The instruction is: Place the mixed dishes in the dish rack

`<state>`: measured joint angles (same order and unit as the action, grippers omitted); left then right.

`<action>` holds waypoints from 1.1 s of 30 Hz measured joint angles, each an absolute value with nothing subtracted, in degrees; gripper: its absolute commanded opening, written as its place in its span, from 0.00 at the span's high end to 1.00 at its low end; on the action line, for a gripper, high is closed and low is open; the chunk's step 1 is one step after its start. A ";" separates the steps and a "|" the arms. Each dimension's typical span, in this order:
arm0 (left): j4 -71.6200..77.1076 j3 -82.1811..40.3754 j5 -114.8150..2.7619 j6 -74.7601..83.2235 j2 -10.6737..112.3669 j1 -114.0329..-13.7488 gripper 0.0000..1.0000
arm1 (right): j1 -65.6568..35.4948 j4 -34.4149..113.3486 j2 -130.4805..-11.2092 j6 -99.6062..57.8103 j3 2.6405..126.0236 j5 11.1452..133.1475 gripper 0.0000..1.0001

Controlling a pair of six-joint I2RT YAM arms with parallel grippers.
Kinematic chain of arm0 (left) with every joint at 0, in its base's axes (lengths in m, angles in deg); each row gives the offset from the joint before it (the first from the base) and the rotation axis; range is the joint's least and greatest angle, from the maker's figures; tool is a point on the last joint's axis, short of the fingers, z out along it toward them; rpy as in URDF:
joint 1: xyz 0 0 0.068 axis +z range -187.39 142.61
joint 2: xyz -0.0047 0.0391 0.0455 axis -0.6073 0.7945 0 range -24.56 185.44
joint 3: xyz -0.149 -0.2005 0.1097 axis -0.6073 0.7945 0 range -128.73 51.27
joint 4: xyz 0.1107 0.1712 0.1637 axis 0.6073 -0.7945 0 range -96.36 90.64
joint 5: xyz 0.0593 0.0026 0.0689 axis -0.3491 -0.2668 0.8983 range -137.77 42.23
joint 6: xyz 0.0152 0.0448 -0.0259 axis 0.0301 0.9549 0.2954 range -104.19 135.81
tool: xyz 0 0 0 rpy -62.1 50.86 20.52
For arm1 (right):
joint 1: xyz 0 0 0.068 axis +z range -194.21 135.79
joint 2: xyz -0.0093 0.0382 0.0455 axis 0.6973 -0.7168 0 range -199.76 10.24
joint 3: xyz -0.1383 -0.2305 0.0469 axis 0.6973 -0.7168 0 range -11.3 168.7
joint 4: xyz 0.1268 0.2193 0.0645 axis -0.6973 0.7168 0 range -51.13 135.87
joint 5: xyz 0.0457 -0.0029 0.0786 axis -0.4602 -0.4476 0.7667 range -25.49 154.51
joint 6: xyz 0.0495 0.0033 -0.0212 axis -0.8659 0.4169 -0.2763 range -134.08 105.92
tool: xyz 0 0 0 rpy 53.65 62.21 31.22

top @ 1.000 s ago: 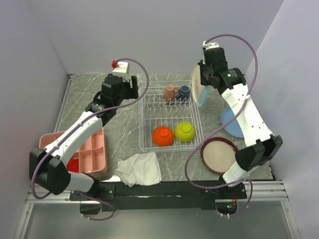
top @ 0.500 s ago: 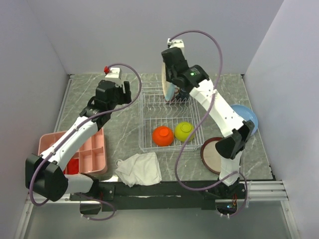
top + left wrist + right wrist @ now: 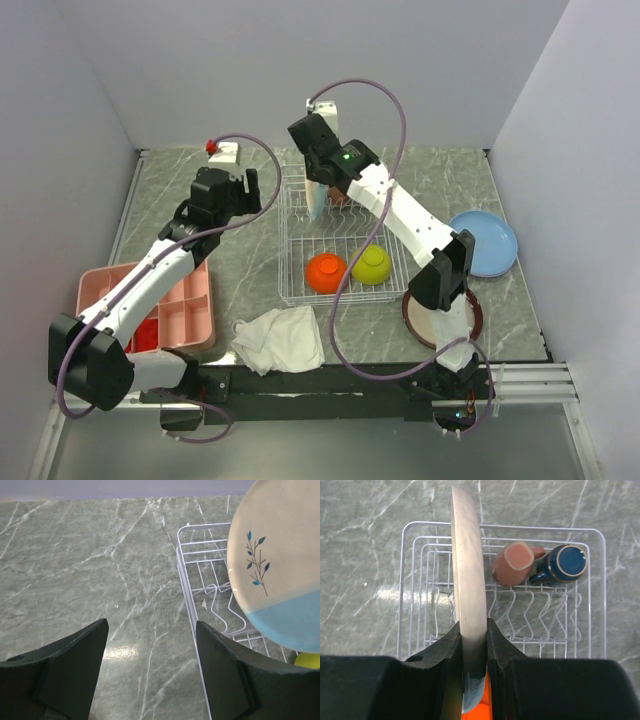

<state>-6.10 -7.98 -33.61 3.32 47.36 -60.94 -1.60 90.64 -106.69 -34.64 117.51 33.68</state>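
R gripper (image 3: 471, 639) is clamped on the cream plate (image 3: 468, 575). I see it edge-on and upright over the far-left part of the rack (image 3: 403, 580); can't tell if it touches the wires. L gripper (image 3: 150, 645) is wide open w/ nothing in it, over bare table (image 3: 100, 555) just left of the rack. Pink mug (image 3: 512, 562) and blue mug (image 3: 567, 562) sit side by side at the rack's far end, orange bowl (image 3: 326, 272) and green bowl (image 3: 371, 264) at the near end. Blue plate (image 3: 485, 243) lies on the table right of the rack, dark-rimmed plate (image 3: 425, 318) near-right, partly under the R arm.
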 measured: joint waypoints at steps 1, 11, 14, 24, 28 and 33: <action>-6.08 -7.82 -33.57 3.17 47.30 -60.92 0.23 | -1.38 90.73 -107.08 -34.71 117.75 33.72 1.00; -6.06 -6.49 -33.50 2.88 46.51 -60.79 0.23 | -0.07 90.77 -107.67 -35.16 118.01 34.09 1.00; -6.06 -6.38 -33.50 2.82 46.38 -60.77 0.23 | 0.06 90.81 -107.93 -35.97 118.01 34.18 1.00; -6.08 -6.38 -33.33 2.82 46.38 -60.72 0.23 | 0.06 92.13 -112.48 -41.26 117.69 35.84 1.00; -6.08 -6.38 -33.35 2.75 46.42 -60.72 0.23 | 0.06 92.43 -113.53 -42.55 116.57 37.02 0.79; -6.08 -6.38 -33.57 2.49 46.73 -60.70 0.23 | 0.06 91.56 -113.64 -42.27 116.57 36.87 0.22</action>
<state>-6.08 -6.38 -33.57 2.49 46.73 -60.70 0.06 91.56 -113.64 -42.27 116.57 36.87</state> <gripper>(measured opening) 0.766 0.559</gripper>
